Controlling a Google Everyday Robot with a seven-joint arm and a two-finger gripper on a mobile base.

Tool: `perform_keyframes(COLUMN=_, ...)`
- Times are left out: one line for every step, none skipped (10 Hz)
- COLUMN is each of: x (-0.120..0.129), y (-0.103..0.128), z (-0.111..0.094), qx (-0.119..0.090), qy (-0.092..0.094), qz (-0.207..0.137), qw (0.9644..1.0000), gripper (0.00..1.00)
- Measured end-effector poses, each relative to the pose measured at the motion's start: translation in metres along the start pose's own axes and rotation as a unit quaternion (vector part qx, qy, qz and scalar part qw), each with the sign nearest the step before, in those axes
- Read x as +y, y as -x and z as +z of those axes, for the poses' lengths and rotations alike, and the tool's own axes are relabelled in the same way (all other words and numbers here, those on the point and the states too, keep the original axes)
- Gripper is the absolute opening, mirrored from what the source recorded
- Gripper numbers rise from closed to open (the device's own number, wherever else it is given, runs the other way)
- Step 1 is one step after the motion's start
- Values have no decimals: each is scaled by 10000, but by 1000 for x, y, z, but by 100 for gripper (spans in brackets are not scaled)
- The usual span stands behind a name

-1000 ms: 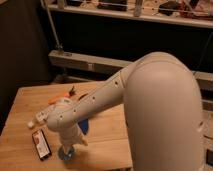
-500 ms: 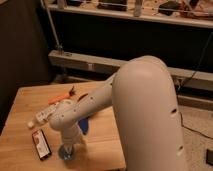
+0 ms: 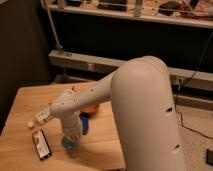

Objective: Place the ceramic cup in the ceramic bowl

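The ceramic cup, small, round and pale blue, stands on the wooden table near its front edge. My gripper points down right over the cup and hides its upper part. I cannot tell whether it touches the cup. The ceramic bowl, orange-red, shows only as a sliver behind my forearm, a little behind and to the right of the cup.
A flat white oblong thing with a dark rim lies left of the cup. A dark-blue object lies just right of the gripper. A small white item lies left of the wrist. My large white arm blocks the table's right side.
The bulky upper arm is still on the right of the view. The gripper stays at the cup near the table's front edge, and the cup has moved back a little.
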Motion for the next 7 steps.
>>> perform_keyframes(x=-10, y=12, z=-15, qx=-43, qy=59, qz=166, qw=9998, gripper=0)
perform_keyframes(x=-19, y=24, z=-30, qx=-114, qy=129, qz=309, qw=9994, gripper=0)
perform_keyframes(x=-29, y=40, z=-50, qx=-229, qy=262, qz=454, qw=9984, gripper=0)
perform_keyframes(x=-35, y=52, z=-62, qx=-308, qy=373, qz=536, qw=9974, gripper=0)
perform_keyframes(x=-45, y=68, z=-78, qx=-430, qy=511, qz=636, qw=9957, gripper=0)
perform_keyframes(x=-57, y=83, z=-93, qx=-528, qy=583, qz=741, qw=9941, gripper=0)
perform_keyframes(x=-74, y=102, z=-109, qx=-635, qy=650, qz=895, qw=9918, gripper=0)
